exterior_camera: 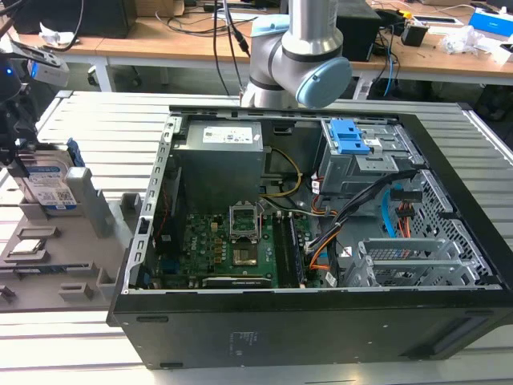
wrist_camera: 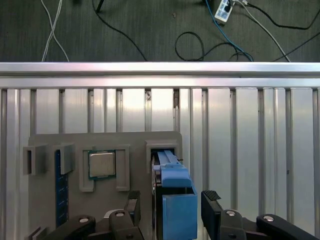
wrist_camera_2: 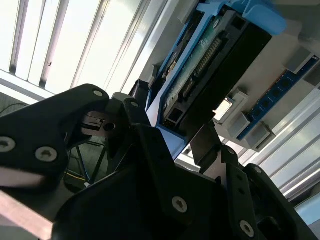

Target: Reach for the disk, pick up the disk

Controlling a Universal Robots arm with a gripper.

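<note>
- Two black fingers (wrist_camera: 211, 199) of the gripper (wrist_camera: 172, 200) stand apart, one either side of the disk (wrist_camera: 176, 200), a flat silver hard drive in a blue plastic rail frame; narrow gaps both sides, nothing gripped
- Disk stands on edge in a slot of the grey plastic fixture tray (wrist_camera: 100, 140)
- Square silver chip (wrist_camera: 102, 164) lies in the tray's next pocket

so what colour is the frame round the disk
Blue. The disk shows it best in the first wrist view.
</note>
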